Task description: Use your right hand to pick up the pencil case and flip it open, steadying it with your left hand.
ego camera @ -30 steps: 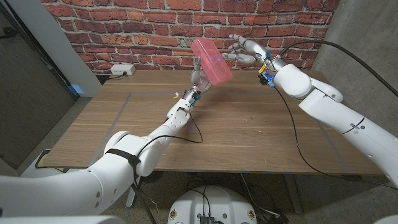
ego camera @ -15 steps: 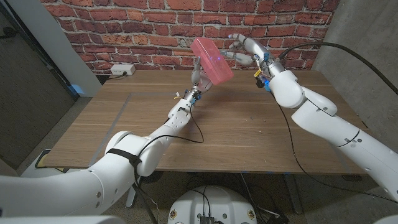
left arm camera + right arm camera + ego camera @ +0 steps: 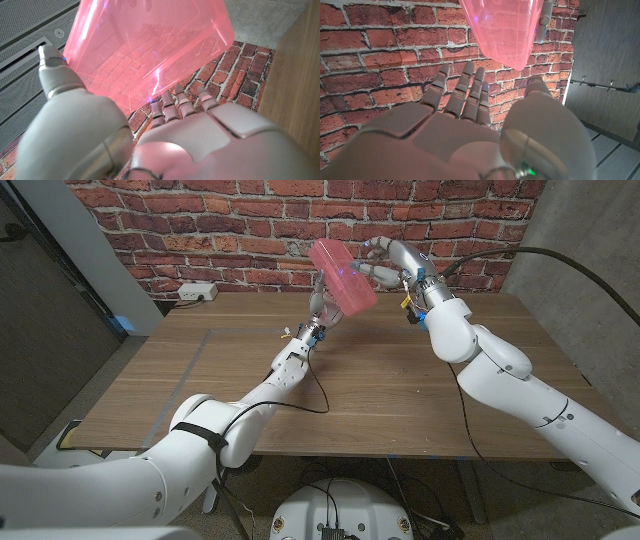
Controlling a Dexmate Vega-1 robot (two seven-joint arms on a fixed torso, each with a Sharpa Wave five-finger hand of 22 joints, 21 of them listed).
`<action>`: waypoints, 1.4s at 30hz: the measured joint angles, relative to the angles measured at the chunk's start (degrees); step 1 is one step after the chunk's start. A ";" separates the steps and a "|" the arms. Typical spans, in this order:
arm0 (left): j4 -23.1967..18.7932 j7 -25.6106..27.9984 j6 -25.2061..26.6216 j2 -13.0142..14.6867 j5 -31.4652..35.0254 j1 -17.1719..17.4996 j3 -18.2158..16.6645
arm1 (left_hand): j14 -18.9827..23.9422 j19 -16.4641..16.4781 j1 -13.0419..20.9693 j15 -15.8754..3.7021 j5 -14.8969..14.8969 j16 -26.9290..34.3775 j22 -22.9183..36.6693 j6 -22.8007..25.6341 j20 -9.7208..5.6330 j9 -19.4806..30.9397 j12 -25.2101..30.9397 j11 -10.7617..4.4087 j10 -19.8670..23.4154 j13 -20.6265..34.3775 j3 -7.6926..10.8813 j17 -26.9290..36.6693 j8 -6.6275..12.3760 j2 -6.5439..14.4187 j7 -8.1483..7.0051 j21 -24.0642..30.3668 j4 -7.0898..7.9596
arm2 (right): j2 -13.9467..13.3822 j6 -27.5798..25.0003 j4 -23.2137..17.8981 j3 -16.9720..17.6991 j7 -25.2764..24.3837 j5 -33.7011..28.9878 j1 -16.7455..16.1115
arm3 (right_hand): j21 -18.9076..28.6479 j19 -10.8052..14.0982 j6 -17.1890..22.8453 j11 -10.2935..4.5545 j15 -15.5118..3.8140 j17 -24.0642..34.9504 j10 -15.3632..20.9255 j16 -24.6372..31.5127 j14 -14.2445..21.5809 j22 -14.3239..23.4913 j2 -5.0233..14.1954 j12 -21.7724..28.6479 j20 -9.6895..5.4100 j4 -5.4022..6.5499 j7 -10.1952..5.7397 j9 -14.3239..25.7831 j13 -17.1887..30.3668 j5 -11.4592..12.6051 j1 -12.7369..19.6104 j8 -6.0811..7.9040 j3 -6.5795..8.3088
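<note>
A pink see-through pencil case (image 3: 342, 275) is held up in the air over the table's far edge, tilted. My left hand (image 3: 322, 308) grips it from below by its lower end. In the left wrist view the case (image 3: 150, 50) rises beyond my left hand (image 3: 170, 135), whose fingers reach its lower edge. My right hand (image 3: 385, 260) hovers just right of the case with its fingers spread, holding nothing; whether they touch it I cannot tell. In the right wrist view the case (image 3: 502, 27) hangs just past the outstretched fingers of my right hand (image 3: 465, 125).
The wooden table (image 3: 360, 390) lies below both arms. A red brick wall (image 3: 230, 230) stands behind it, with a white power strip (image 3: 197, 291) at its foot. A black cable (image 3: 560, 265) arcs over my right arm. A grey wall (image 3: 590, 230) is on the right.
My right hand has moved left, from close beside the case to slightly nearer. The case and my left hand have stayed in place.
</note>
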 measured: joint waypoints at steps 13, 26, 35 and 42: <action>2.91 -1.47 -1.08 -1.28 -0.51 -1.37 -0.32 | -1.33 -0.31 0.00 0.09 -0.24 -0.45 0.00 -0.61 0.31 -0.55 -0.89 -0.54 -0.54 0.17 0.00 0.43 0.00 0.00 -0.61 -0.22 0.00 | 1.80 -8.15 -1.63 -5.38 2.66 -12.48 1.71 | -0.67 0.55 10.70 3.52 5.81 -3.23 0.50 -4.39 -5.43 -0.16 -1.31 -3.15 0.73 -0.48 0.69 -0.26 -4.55 0.02 -2.01 0.77 -0.49; 4.64 -2.51 -2.37 -1.98 0.13 -2.33 -0.62 | -2.36 -0.62 0.00 -0.11 -0.28 -0.88 0.00 -0.92 0.00 -0.86 -1.71 -0.94 -0.94 0.12 0.01 0.53 0.00 0.00 -0.91 -0.44 -0.01 | 4.13 -12.44 -1.77 -8.67 6.57 -22.69 2.29 | -1.51 -1.14 12.02 6.42 10.44 -5.57 -5.05 -6.28 -12.49 -0.16 -1.30 -6.89 1.30 -0.95 5.12 -0.26 -6.20 0.02 -3.07 -1.66 -0.47; 0.33 0.42 -3.28 -1.73 0.98 -0.13 0.15 | -2.35 -0.62 0.00 -0.11 -0.55 -0.88 0.00 -0.92 0.00 -1.08 -1.99 -1.02 -1.02 -0.10 0.33 0.74 0.00 0.00 -0.91 -0.44 -0.33 | 6.24 -14.15 -0.62 -10.22 9.24 -28.73 2.51 | -1.74 -3.42 14.93 6.38 10.96 -6.74 -9.87 -6.68 -18.58 -0.16 -0.63 -9.44 1.08 -2.15 5.90 -0.25 -6.19 0.02 -2.83 -2.12 0.10; -0.46 1.24 -3.77 -1.73 1.00 0.30 0.44 | -2.35 -0.62 0.00 -0.11 -0.39 -0.88 0.00 -0.92 0.00 -1.08 -2.04 -1.02 -1.02 -0.10 0.33 0.80 0.00 0.00 -0.91 -0.44 -0.33 | 7.98 -14.65 0.38 -10.88 11.37 -33.18 2.52 | -1.74 -4.35 17.27 6.94 11.60 -7.36 -11.50 -6.68 -20.43 -0.15 -0.18 -10.17 1.00 -2.61 5.22 -0.25 -6.19 0.03 -2.37 -2.12 0.56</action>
